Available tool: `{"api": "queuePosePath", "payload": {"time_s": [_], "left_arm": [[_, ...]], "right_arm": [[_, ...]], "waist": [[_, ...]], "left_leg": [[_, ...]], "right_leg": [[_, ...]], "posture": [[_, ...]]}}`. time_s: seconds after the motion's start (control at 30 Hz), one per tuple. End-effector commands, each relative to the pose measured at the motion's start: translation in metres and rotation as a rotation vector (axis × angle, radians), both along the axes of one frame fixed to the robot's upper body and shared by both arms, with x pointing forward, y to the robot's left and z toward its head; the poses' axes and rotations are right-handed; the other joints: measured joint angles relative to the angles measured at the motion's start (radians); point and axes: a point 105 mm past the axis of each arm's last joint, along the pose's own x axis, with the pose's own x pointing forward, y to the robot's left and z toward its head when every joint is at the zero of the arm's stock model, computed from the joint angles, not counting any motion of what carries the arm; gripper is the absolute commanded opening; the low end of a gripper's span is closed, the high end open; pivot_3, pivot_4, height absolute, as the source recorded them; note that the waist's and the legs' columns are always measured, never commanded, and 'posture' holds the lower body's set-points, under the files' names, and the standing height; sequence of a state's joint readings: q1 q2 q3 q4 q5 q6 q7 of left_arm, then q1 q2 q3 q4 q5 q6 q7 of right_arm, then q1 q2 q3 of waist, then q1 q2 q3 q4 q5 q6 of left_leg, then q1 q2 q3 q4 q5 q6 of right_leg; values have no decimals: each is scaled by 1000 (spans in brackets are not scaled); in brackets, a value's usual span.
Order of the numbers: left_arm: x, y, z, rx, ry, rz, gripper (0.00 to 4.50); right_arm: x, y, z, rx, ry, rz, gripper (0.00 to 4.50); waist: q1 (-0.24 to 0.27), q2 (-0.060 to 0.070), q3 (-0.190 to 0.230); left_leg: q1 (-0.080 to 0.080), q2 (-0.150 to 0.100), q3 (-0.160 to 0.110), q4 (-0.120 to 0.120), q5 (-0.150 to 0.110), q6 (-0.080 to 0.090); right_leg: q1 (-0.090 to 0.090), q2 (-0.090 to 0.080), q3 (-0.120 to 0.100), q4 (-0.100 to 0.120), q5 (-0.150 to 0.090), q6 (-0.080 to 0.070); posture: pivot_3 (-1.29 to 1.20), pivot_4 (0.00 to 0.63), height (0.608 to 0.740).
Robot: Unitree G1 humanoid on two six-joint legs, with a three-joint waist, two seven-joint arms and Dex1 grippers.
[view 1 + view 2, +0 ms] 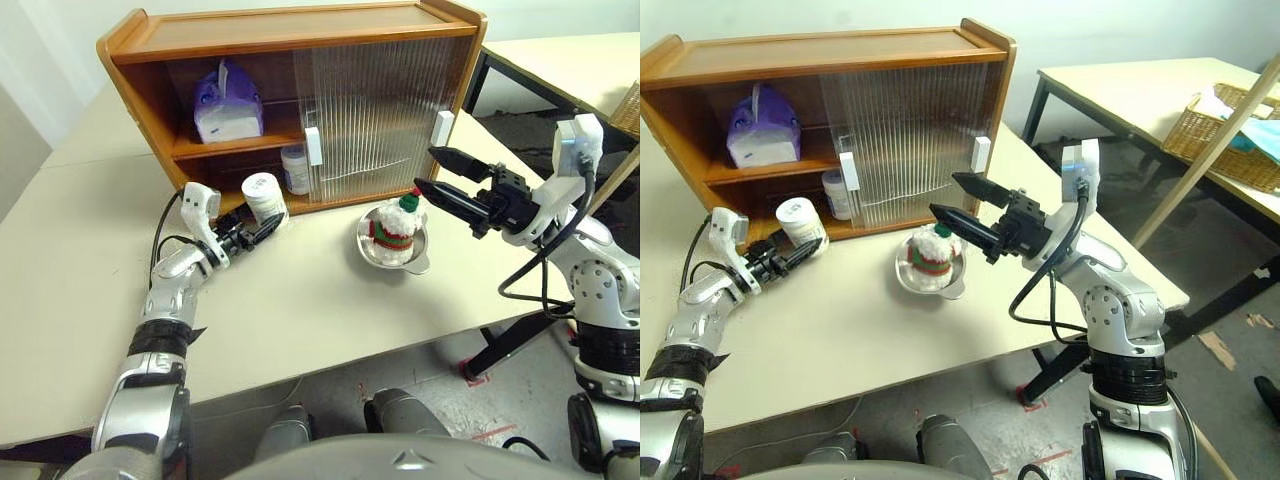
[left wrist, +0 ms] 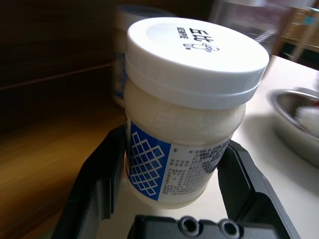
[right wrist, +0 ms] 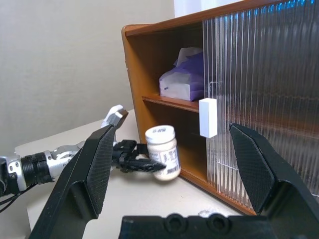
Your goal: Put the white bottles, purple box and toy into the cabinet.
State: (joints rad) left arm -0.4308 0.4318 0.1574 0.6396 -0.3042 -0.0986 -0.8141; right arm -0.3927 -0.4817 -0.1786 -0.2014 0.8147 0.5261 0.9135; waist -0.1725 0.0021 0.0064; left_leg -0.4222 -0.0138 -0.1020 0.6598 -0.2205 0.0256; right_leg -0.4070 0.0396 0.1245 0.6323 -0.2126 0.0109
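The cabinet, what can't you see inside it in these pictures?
- Cabinet, head views: the ribbed sliding doors blur everything behind them.
- Second white bottle on the bottom shelf: partly behind a door edge, label too small to read.
- Purple box: logo too small.
- Left wrist view: the held white bottle in the left gripper hides the shelves.

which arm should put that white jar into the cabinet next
Left. The left hand already grips the white bottle at the cabinet's open lower shelf. The right hand hangs open above the toy.
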Motion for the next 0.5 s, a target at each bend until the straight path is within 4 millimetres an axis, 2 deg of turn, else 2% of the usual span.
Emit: {"api": "queuePosePath", "payload": {"time_s": [0.03,0.2,0.27,0.5], "left_arm": [[7,8,5,18,-25,61,3047],[14,21,3,31,-21,154,3047],[17,26,1,30,-20,185,3047],[26,32,-1,9,-17,264,3047]], "right_arm": [[-1,1,1,-6,-9,3,4500],[-1,-1,1,-9,-9,0,4500],[-1,0,1,-10,-9,0,4500],[-1,0,1,-15,-8,2,4500]], "waist": [[0,0,0],[1,0,0],[1,0,0],[1,0,0]], "left_leg": [[0,0,0,0,0,0],[0,-1,1,0,1,1],[0,-1,1,1,2,3],[2,-1,1,1,2,3]], "right_leg": [[0,0,0,0,0,0],[0,0,0,0,-1,2],[1,0,0,0,-5,9],[3,0,0,0,-4,10]], "posture": [[-217,0,740],[-219,0,740],[-218,0,740],[-218,0,740]]}}
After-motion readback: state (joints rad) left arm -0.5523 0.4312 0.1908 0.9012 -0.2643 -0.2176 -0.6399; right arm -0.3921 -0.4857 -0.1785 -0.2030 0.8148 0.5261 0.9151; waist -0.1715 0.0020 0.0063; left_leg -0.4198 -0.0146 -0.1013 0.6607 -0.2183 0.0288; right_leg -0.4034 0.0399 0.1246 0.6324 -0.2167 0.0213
